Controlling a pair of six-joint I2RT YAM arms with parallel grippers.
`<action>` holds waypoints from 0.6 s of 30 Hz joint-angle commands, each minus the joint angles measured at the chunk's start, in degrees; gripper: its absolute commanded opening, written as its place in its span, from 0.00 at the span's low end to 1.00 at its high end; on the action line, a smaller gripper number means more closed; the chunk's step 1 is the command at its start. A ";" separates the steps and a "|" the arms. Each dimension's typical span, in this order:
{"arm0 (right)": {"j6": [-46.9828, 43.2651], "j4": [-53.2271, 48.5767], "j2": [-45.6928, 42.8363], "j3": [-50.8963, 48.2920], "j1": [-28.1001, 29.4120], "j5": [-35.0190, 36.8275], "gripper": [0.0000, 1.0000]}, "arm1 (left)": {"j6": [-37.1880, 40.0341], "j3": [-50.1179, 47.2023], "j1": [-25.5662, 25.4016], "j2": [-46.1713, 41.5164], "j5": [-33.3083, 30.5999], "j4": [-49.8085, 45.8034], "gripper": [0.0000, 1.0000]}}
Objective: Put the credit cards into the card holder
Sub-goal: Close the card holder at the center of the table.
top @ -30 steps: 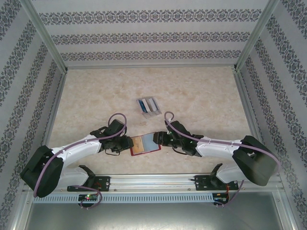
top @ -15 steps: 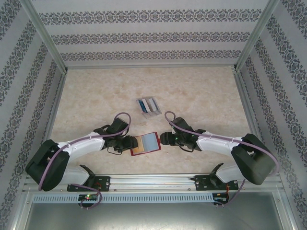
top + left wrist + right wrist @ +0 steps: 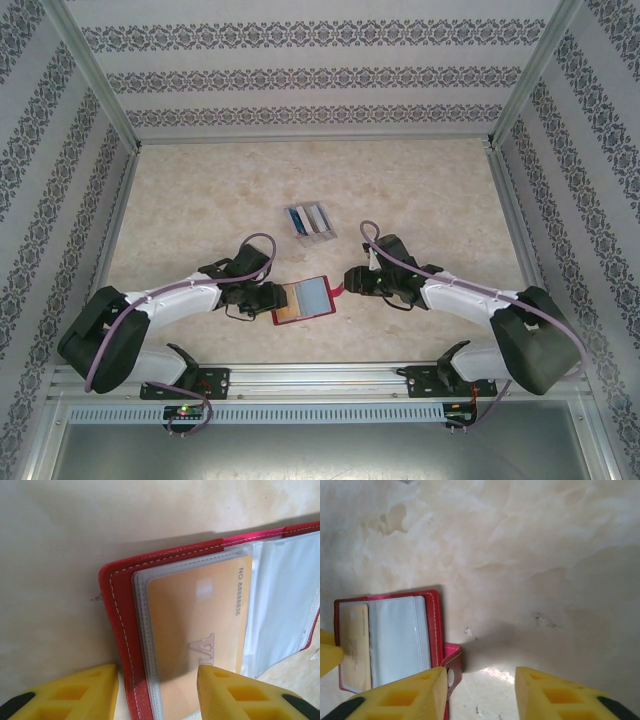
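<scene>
The red card holder (image 3: 312, 296) lies open and flat on the table between my two grippers. An orange credit card (image 3: 200, 625) sits inside its left clear pocket, and the right pocket looks empty. My left gripper (image 3: 157, 695) is open, its yellow fingers (image 3: 75, 695) straddling the holder's red left edge (image 3: 117, 605). My right gripper (image 3: 480, 695) is open over bare table just right of the holder (image 3: 434, 625), its left finger beside the snap tab (image 3: 452, 657). More credit cards, blue (image 3: 297, 222) and pale (image 3: 318, 217), stand in a clear tray farther back.
The clear slotted tray (image 3: 309, 236) sits behind the card holder near the table's middle. Patterned walls and metal posts enclose the table on three sides. Both arm bases are mounted on the rail at the near edge.
My right gripper has drawn back to the right, off the holder's right leaf, and its jaws have narrowed. The left gripper has barely moved. The holder stays where it was.
</scene>
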 commanded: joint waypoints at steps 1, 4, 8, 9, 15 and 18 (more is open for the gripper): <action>-0.13 3.94 1.78 -0.03 -0.39 -4.61 0.35 | 1.94 2.04 -0.08 1.12 -0.56 1.03 0.45; 0.52 4.42 2.28 0.25 -0.45 -5.56 0.34 | 1.61 2.10 -0.16 0.89 -0.68 1.27 0.45; 0.97 5.40 2.32 -0.40 -0.45 -5.55 0.28 | 1.50 1.96 -0.08 0.77 -1.40 1.63 0.42; 0.91 5.31 2.34 -0.31 -0.54 -5.62 0.28 | 1.50 2.00 -0.11 0.97 -1.51 1.61 0.41; 1.86 5.36 -0.16 -1.08 -0.54 -4.78 0.40 | 1.76 2.61 -0.09 1.37 -1.42 1.30 0.37; 1.79 4.02 -2.76 -1.51 -0.54 -3.22 0.38 | 1.91 3.58 -0.08 1.93 -0.95 0.32 0.37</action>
